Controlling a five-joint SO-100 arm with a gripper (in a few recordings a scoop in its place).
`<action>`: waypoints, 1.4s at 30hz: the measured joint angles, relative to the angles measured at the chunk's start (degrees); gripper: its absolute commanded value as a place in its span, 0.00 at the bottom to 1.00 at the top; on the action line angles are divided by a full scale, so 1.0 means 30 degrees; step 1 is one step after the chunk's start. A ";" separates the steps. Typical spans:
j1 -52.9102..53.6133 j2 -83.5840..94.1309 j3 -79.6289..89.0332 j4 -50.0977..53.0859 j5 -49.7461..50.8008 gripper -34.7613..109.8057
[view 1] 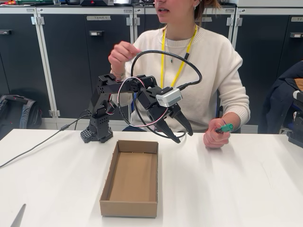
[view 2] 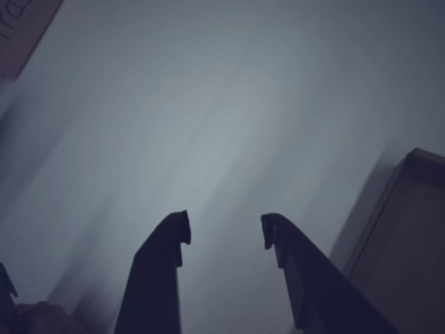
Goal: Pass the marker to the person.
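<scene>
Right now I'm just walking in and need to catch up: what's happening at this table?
The person sitting behind the white table holds the marker in a hand resting on the table. The robot's gripper hangs open and empty above the table, beside an open cardboard box. The handover looks done.

My fixed view is bright and evenly lit from overhead, sharp across the white table (view 1: 246,189), with just soft shadows beside the cardboard box (view 1: 130,177). My wrist view is dim and bluish, the background crossed by soft streaks of shadow, and the gripper (view 2: 226,233) reads as a dark silhouette, its fingers set apart.
</scene>
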 measured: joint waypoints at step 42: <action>0.0176 0.0352 0.0674 -0.0293 0.0000 0.40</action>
